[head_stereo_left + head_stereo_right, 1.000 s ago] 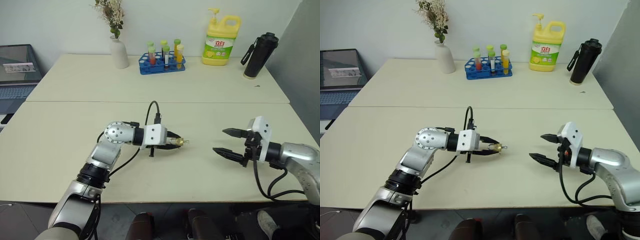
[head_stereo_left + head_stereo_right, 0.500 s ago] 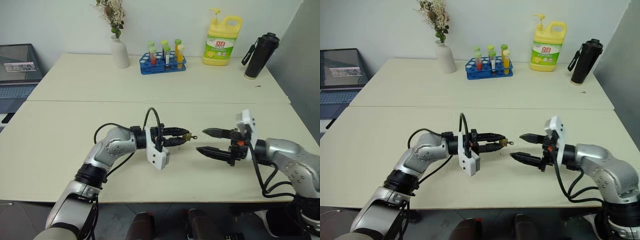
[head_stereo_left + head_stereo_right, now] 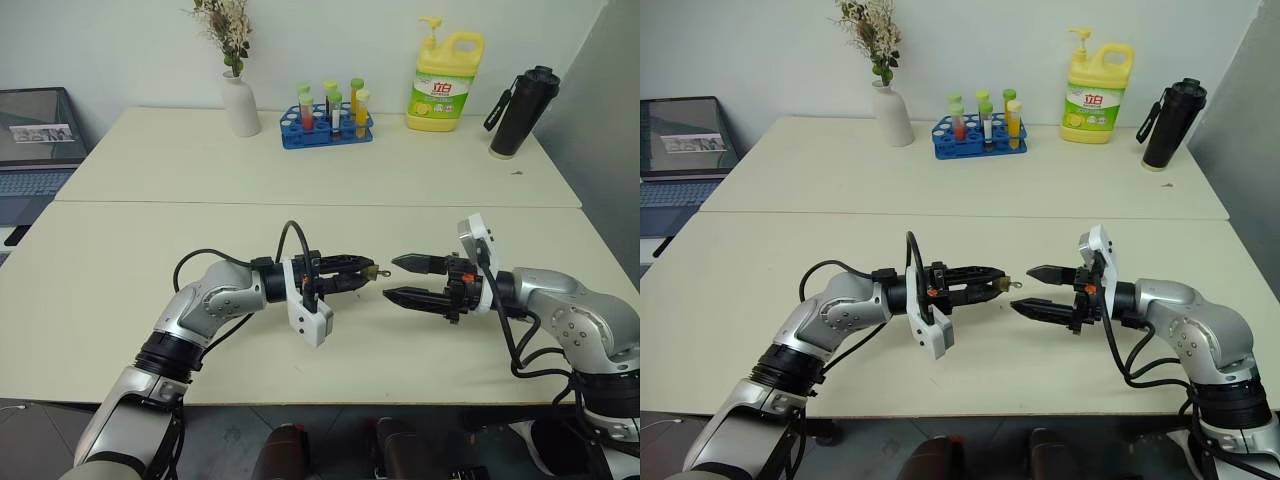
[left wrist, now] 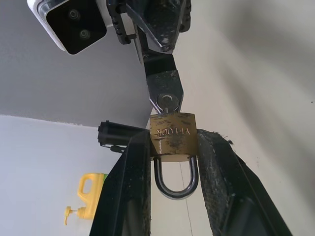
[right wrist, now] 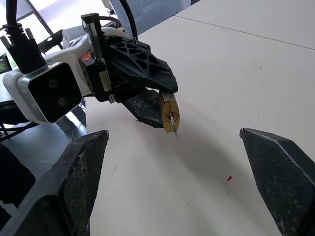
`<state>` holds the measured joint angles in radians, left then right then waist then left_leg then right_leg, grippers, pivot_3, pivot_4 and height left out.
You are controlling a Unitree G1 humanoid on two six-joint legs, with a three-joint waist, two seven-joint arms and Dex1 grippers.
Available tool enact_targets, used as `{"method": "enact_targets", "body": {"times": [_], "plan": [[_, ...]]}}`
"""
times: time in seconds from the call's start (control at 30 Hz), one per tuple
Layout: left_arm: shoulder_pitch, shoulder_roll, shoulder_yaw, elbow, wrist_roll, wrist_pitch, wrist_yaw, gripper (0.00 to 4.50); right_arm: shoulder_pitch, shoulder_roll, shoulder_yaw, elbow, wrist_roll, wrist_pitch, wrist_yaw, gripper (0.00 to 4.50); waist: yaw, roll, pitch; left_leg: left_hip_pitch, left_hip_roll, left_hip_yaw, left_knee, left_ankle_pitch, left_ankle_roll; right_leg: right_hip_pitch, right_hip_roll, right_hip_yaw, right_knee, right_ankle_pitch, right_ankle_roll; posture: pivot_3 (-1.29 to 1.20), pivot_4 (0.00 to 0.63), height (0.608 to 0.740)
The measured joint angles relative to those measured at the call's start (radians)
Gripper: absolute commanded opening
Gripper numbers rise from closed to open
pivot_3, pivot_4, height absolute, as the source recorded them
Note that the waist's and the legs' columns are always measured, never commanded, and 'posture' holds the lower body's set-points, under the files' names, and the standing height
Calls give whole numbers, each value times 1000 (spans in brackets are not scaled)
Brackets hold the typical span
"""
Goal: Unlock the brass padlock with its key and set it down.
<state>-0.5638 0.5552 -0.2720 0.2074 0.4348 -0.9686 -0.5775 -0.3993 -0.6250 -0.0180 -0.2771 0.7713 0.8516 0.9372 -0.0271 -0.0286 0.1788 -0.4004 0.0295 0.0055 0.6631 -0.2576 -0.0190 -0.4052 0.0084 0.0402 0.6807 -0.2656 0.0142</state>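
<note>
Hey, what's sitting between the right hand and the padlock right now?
Nothing. In the left eye view a short gap of bare table separates the open right hand from the padlock, held in the left hand with its key pointing across.

One padlock [image 4: 173,136], one vase [image 3: 239,104], one soap jug [image 3: 443,82], two claws [image 3: 368,272] [image 3: 392,279]

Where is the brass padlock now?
The brass padlock is clamped in the left claw above the table's middle, facing the open right claw.

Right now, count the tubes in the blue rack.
6 visible, all upright in the blue rack at the table's far side, between the vase and the yellow bottle; others may hide behind them.
</note>
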Motion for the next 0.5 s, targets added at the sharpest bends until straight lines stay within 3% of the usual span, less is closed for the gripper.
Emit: {"method": "enact_targets", "body": {"times": [0.2, 0.4, 0.43, 0.5], "plan": [[0, 11, -5, 0, 3, 0, 7, 957, -11, 12, 4, 11, 0, 5, 1, 2579, 0, 0, 0, 0, 0, 0, 0, 0, 0, 0, 0, 0, 0, 0, 0, 0, 150, 740], [-1, 11, -9, 1, 4, 0, 20, 957, -21, 15, 19, 19, -3, 5, 11, 273, 0, 0, 0, 0, 0, 0, 0, 0, 0, 0, 0, 0, 0, 0, 0, 0, 150, 740], [-1, 11, -9, 1, 6, -1, 21, 957, -22, 15, 22, 20, -5, 5, 15, 0, 0, 0, 0, 0, 0, 0, 0, 0, 0, 0, 0, 0, 0, 0, 0, 0, 150, 740], [-1, 11, -11, 1, 9, -2, 22, 957, -25, 14, 24, 25, -5, 5, 18, 0, 0, 0, 0, 0, 0, 0, 0, 0, 0, 0, 0, 0, 0, 0, 0, 0, 150, 740]]}}
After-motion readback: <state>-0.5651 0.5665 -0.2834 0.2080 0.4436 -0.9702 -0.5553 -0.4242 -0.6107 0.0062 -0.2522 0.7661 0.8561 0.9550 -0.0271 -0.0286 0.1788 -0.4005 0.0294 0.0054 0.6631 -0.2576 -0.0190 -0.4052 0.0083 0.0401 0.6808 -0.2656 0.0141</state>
